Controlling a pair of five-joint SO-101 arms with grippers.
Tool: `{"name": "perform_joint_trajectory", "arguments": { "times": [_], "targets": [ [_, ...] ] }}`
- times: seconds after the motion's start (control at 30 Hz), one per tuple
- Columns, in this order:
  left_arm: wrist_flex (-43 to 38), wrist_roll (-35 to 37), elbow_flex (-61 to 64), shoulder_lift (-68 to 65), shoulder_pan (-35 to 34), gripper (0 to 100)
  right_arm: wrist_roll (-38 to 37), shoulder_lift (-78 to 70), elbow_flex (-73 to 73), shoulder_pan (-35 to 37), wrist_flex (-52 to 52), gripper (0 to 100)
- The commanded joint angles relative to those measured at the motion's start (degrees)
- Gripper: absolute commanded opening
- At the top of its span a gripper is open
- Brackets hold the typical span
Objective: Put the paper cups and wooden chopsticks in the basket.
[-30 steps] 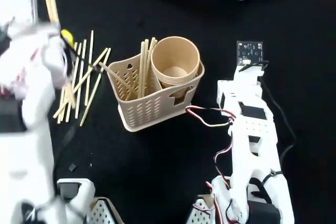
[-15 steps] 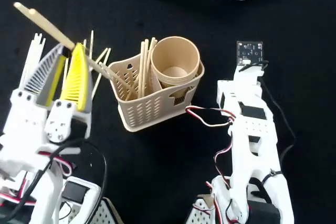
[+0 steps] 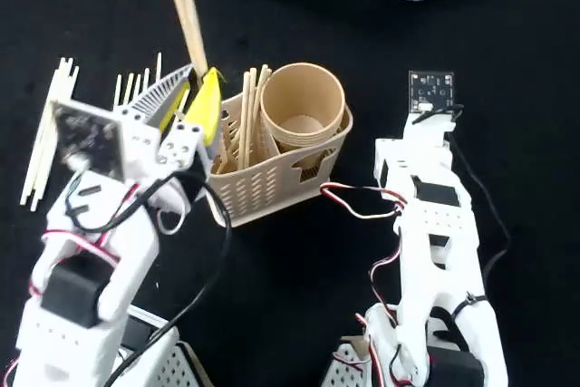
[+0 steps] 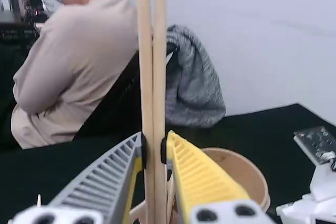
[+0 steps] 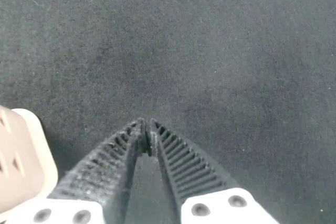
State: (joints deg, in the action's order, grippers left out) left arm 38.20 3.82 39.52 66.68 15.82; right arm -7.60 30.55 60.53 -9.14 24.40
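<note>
Left gripper (image 3: pixel 198 77) clamped on two wooden chopsticks (image 3: pixel 188 20), upright at basket (image 3: pixel 263 189) edge; centre tips over chopstick compartment before releasing.

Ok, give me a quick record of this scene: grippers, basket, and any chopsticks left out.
Left gripper: shut on two chopsticks, upright, by the basket
Right gripper: shut, empty, over the table
Basket: cups in one compartment, stored chopsticks in the other
Loose chopsticks: several on the table, outside the basket
</note>
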Motion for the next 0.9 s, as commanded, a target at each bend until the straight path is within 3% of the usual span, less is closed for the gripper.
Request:
{"name": "perform_joint_trajectory", "arguments": {
  "times": [0.0,0.23,0.47,0.57,0.87],
  "targets": [
    [-1.3,0.6,1.0,-2.2,0.6,6,-0.4,0.2,-0.6,0.5,-1.2,1.2],
    [-0.8,0.7,2.1,-2.2,0.6,22,-0.4,0.2,-0.6,0.5,-1.2,1.2],
    [5.5,0.7,-3.6,-2.1,-1.4,22,-0.4,0.2,-0.6,0.5,-1.2,1.2],
    [9.4,0.7,-9.1,-2.1,-4.6,22,-0.4,0.2,-0.6,0.5,-1.2,1.2],
    [21.7,2.6,-22.3,-2.8,-23.4,22,-0.4,0.1,-0.6,0.5,-1.2,1.2]
  ]
}}
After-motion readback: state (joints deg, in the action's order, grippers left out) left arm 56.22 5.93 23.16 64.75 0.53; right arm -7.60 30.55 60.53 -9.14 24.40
